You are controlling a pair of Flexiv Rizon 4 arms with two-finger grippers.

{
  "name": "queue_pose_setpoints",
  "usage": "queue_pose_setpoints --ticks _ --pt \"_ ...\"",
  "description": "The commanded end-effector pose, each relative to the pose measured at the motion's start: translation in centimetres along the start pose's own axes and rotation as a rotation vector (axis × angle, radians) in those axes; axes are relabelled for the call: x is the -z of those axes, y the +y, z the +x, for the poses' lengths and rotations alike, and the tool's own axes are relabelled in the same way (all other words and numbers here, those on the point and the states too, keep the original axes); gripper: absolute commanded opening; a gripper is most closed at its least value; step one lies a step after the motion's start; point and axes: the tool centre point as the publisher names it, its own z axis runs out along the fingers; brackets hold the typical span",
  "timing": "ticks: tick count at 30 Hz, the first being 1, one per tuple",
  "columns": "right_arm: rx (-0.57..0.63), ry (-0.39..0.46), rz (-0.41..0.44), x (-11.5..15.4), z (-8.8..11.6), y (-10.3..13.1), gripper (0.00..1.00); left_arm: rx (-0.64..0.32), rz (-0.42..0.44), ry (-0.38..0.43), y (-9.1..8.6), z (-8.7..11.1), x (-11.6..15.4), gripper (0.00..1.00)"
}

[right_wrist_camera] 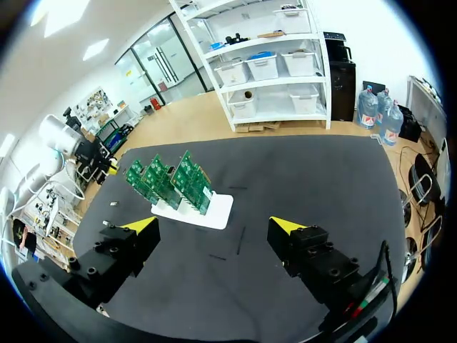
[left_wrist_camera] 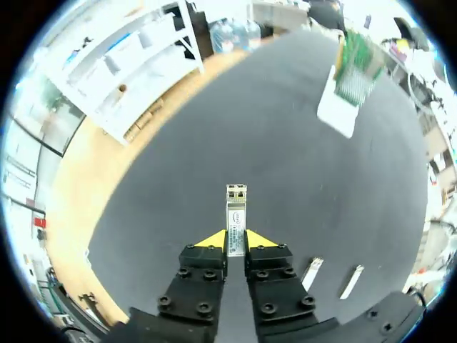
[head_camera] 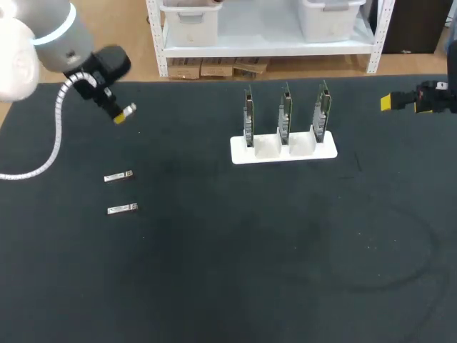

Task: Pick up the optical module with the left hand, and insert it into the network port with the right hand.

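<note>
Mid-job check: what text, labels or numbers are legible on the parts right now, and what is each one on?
Label on the optical module held in the left gripper: white with dark print, too small and blurred to read.
On the two spare modules: no print can be made out.
On the circuit boards in the white stand: no readable marking.
Nothing is legible.

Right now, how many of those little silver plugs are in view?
3. One silver plug is pinched in the left gripper; the nearer plug and farther plug lie flat on the table.
</note>
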Motion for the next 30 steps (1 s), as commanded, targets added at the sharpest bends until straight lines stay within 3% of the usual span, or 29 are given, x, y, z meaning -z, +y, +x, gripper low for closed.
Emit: queue_pose_setpoints --ticks 1,6,11,18,24,30 --pt "0.000 0.000 0.000 0.0 0.0 0.0 1.00 0.068 0.015 -0.321 -0.7 -0.5 4.1 0.00" --pt "0.000 0.000 0.000 0.0 0.0 0.0 1.00 0.084 0.098 -0.497 -1.2 -3.3 6.6 0.00" --pt "0.000 0.000 0.000 0.0 0.0 0.0 1.00 0.062 0.188 -0.622 -2.2 -5.9 7.9 0.00" --pt "0.000 0.000 0.000 0.0 0.0 0.0 1.00 -0.010 0.220 -0.663 -3.7 -9.1 8.4 0.00" --pt "0.000 0.000 0.000 0.0 0.0 0.0 1.00 -0.079 0.266 -0.760 -4.9 -10.8 9.3 0.00" --pt "0.000 0.000 0.000 0.0 0.0 0.0 1.00 -0.173 0.230 -0.777 -6.5 -12.4 10.4 0.00"
